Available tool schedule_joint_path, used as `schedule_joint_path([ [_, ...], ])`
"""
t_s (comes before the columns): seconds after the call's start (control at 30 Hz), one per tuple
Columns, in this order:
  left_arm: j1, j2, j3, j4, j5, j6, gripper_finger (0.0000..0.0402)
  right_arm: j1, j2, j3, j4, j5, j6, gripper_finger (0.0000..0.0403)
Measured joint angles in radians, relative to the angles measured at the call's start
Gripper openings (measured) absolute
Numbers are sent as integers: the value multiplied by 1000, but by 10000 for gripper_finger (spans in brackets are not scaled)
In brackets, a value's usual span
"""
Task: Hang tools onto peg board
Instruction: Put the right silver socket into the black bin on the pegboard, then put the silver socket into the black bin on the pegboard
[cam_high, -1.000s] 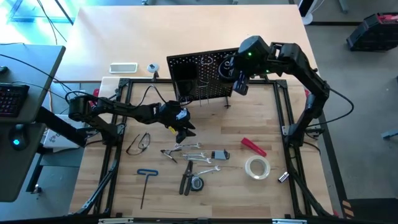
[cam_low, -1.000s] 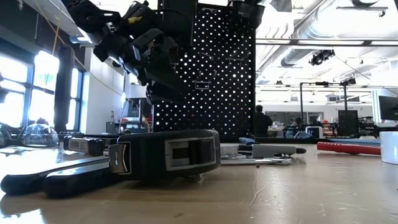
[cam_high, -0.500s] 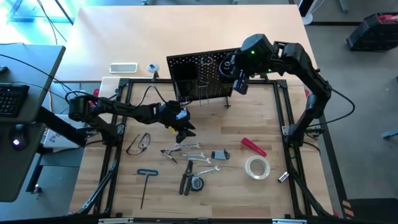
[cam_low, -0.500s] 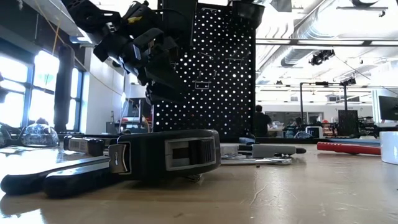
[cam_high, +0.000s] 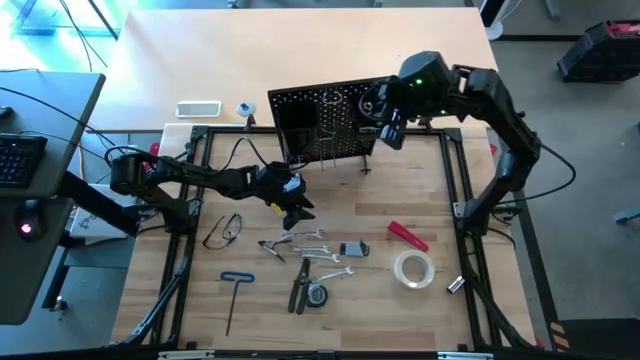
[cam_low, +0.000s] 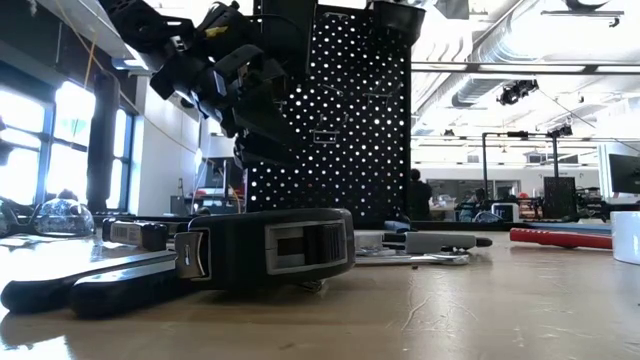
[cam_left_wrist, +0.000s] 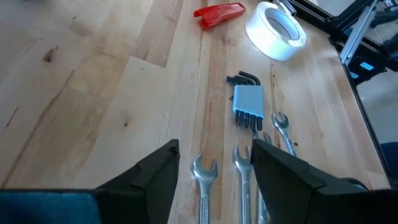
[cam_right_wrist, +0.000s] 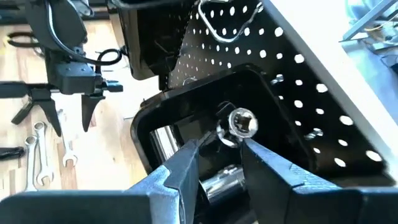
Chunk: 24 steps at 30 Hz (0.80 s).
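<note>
While the right gripper (cam_right_wrist: 219, 149) hangs over a black bin (cam_right_wrist: 186, 118) on the peg board (cam_high: 325, 125), its fingers sit partly apart above a small shiny socket (cam_right_wrist: 241, 122) in the bin, and they do not pinch it. If the arm drifts sideways, the fingers could bump the bin's edge. The left gripper (cam_left_wrist: 214, 168) waits partly open just above the wrenches (cam_left_wrist: 205, 180), with the tape roll (cam_left_wrist: 277, 31) farther ahead.

Right pincer (cam_right_wrist: 219, 148) poised over a black bin (cam_right_wrist: 273, 118) on the peg board (cam_right_wrist: 298, 68), fingers parted above a shiny socket (cam_right_wrist: 242, 121).
</note>
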Motion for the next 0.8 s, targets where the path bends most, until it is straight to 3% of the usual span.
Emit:
schedule_joint_path([
  [0.17,0,0,0,0,0,7,193,2,-40,0,-7,-14,28,115],
  [0.37,0,0,0,0,0,7,193,42,-86,0,-97,-158,115,115],
  [0.57,0,0,0,0,1,2,193,164,-133,-11,-140,-295,258,115],
  [0.8,0,0,0,-1,14,3,193,347,-153,-15,-139,-254,406,115],
])
